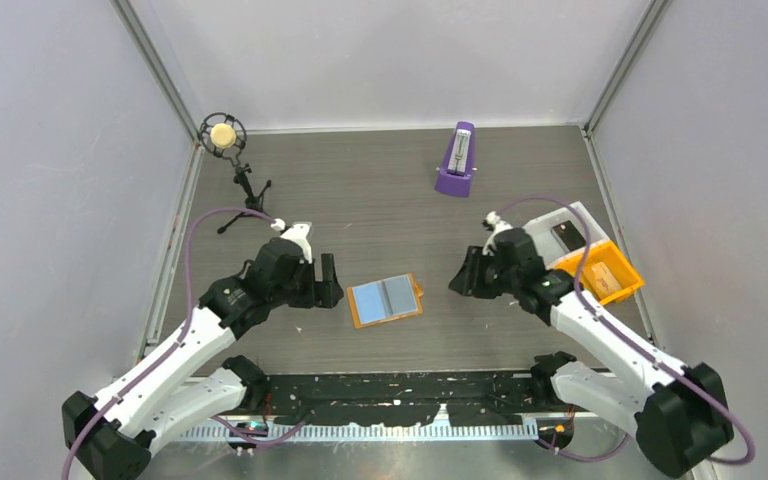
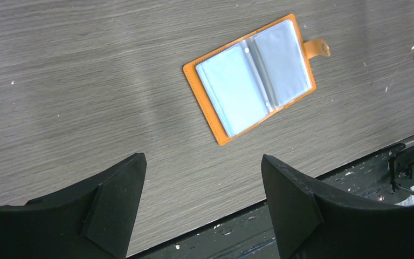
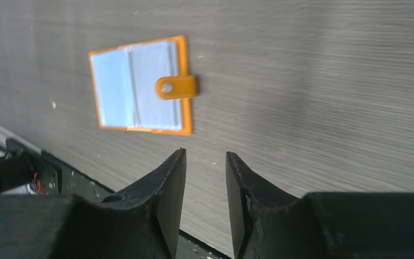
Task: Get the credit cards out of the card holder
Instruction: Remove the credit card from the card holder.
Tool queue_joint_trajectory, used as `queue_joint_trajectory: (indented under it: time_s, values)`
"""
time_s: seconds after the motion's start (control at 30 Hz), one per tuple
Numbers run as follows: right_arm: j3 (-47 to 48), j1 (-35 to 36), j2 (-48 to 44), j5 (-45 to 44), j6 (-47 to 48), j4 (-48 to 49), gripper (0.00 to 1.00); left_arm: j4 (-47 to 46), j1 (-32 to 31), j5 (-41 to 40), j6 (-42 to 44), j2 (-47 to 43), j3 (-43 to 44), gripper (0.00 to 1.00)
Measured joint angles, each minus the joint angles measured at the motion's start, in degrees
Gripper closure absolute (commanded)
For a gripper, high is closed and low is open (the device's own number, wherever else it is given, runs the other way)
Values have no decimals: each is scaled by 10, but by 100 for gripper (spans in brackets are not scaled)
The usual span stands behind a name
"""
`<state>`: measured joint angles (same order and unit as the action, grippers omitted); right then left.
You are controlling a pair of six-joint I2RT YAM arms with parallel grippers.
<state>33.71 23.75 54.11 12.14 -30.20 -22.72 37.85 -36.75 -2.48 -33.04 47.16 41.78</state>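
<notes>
Orange card holder (image 1: 386, 300) lies open between the parted left claw (image 1: 332, 283) and parted right claw (image 1: 457, 279), untouched.

Grey wood-grain table (image 1: 380, 190), pale walls (image 1: 60, 150)

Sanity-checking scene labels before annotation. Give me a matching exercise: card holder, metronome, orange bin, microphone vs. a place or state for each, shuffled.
Things:
1. card holder
2. metronome
3. orange bin
4. microphone

Places or states:
A. purple, standing upright at the far side
B. lying open and flat in the middle of the table
C. on a stand in the far left corner
D. at the right edge

Pairs: 1-B, 2-A, 3-D, 4-C
</notes>
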Motion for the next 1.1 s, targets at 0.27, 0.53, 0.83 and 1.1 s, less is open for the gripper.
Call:
queue_joint_trajectory:
  time_s: [0.27, 0.53, 0.83, 1.1]
  values:
    - [0, 170, 109, -54, -52, 129, 51, -19, 0, 3, -5, 9, -20, 17]
    - [60, 225, 208, -74, -76, 173, 46, -26, 0, 2, -13, 11, -35, 16]
    - [106, 227, 291, -98, -87, 168, 44, -39, 0, 4, -16, 11, -56, 16]
    - [120, 227, 324, -130, -79, 152, 43, -43, 0, 7, -23, 7, -66, 16]
